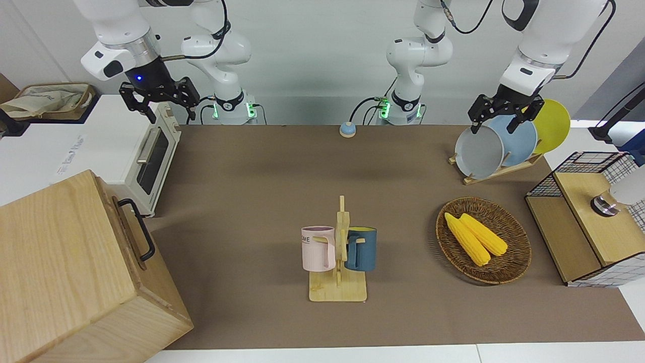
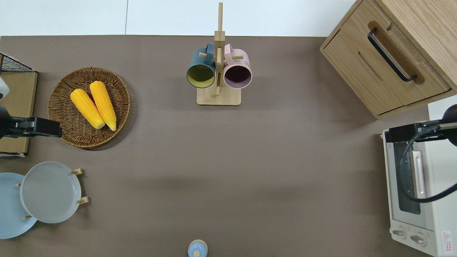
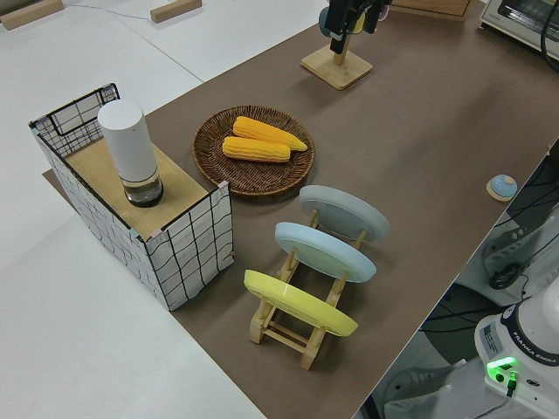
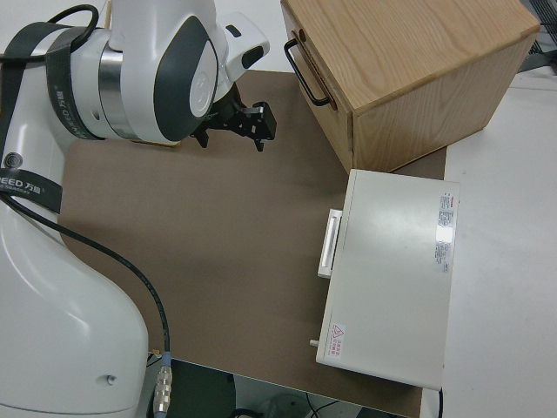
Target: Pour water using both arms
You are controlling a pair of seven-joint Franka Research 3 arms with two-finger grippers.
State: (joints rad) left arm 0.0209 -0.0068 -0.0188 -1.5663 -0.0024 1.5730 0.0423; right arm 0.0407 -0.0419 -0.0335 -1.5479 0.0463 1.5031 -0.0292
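wall (image 1: 312, 55): pale grey | table (image 1: 262, 166): brown mat | light: probably even

Both arms raised, wrists angled downward. Right hand (image 1: 157, 98) fingers spread apart, holding nothing. Left hand (image 1: 504, 113) fingers likewise spread, holding nothing.
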